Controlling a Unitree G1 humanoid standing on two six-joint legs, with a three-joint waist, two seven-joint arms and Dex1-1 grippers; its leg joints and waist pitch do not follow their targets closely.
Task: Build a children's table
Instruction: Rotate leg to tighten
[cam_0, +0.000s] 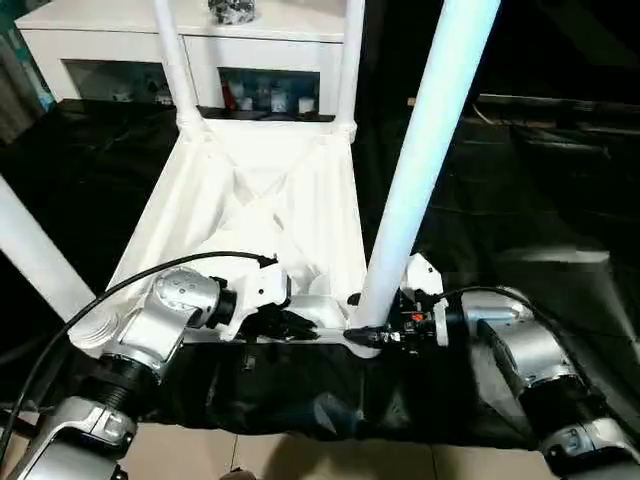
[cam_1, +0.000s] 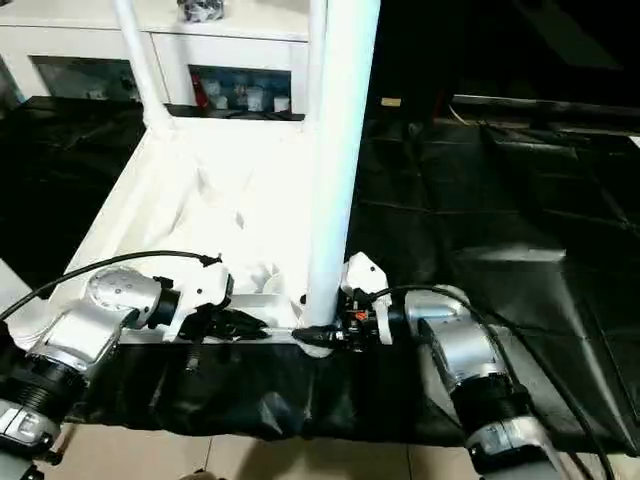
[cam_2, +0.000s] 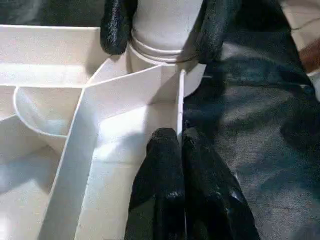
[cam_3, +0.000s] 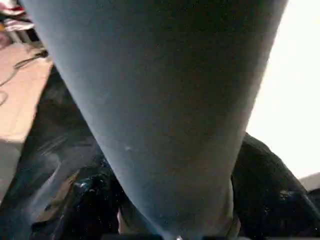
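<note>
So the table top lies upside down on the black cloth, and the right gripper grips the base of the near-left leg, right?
Not quite. The table top does lie upside down on the black cloth, but the right gripper grips the base of the near-right leg, as the left eye view shows.

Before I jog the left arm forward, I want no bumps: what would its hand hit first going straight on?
Probably the leg at the tabletop's near corner, where the right hand grips it; depth is uncertain.
</note>
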